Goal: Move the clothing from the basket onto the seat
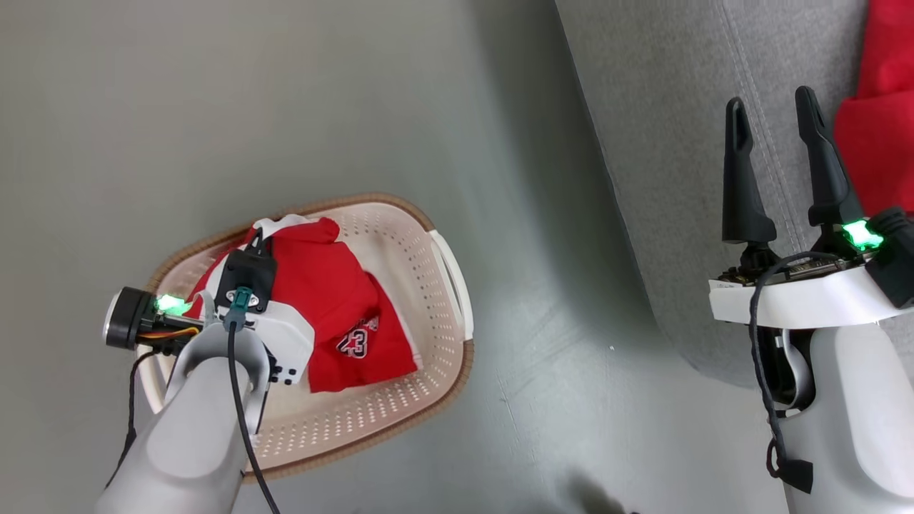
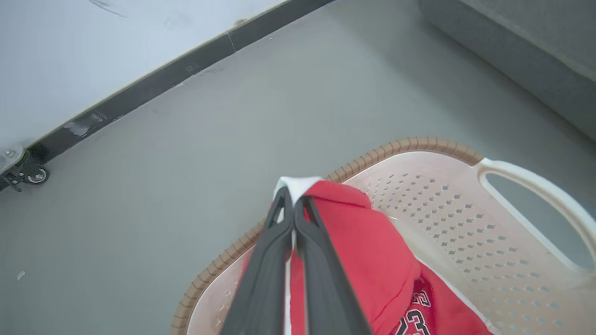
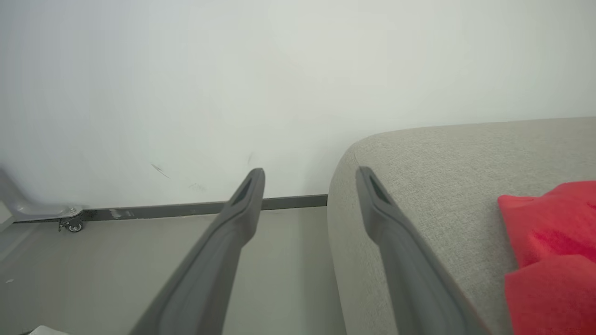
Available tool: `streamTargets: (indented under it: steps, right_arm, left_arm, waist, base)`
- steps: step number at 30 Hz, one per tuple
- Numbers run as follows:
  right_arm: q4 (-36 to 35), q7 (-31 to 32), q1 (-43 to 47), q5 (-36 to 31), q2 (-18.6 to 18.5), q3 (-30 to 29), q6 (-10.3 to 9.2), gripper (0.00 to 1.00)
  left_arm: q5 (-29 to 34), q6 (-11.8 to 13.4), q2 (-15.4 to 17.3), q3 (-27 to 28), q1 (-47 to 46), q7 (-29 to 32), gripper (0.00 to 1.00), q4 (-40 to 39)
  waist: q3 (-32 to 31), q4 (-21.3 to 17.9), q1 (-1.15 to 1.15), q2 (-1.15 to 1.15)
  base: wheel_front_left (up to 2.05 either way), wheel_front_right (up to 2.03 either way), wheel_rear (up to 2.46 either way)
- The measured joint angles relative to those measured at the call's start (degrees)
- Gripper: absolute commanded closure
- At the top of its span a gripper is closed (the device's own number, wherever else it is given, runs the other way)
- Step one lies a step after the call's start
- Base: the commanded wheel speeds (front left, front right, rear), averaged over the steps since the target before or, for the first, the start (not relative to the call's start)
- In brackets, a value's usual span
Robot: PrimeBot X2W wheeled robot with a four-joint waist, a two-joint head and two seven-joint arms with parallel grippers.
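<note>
Clothing (image 1: 335,314) is mostly in the basket (image 1: 428,235) rn: a red bundle w/ white trim and a number print, piled toward the left end of it in the head view. Another red piece (image 1: 882,107) lies on the sofa (image 1: 664,143) off to the right, so imo the job is partway done.

Left gripper (image 2: 293,202) is down in the basket w/ its fingers pressed together, pinching the white-trimmed edge of the top red garment. The wrist view shows a strip of white fabric squeezed between them. Right gripper (image 1: 771,100) hangs over the sofa's edge, fingers spread wide, nothing in it.

Step in hand looks like the lift-out. Tips, fwiw:
- Grip is on an edge only, so the rest will prob hang down long. Go straight up first, high enough that the tail clears the basket's top edge, then swing right. Otherwise it could snag and drag the basket across the floor (image 1: 214,107).
- Can't tell if the pinch caught one layer or two pieces. Lift slow and watch whether the number-print part comes along.
- Thin pinch = slip risk, so no jerky moves on the way over.
- Carry it well past the sofa's rounded edge before letting go, bc fabric dropped near the edge could slide off.
- Keep the right gripper out of the path.
</note>
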Motion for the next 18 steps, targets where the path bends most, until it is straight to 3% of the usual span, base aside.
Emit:
streamTargets:
  steps: [18]
  right_arm:
    - [3.0,0.0,1.4,-3.1,-1.9,0.2,0.0,0.0]
  left_arm:
    - [-3.5,0.9,0.3,3.9,6.4,-0.2,1.0,-14.6]
  waist:
    - [-10.6,4.7,0.0,0.0]
  base:
    - [0.0,0.0,0.0]
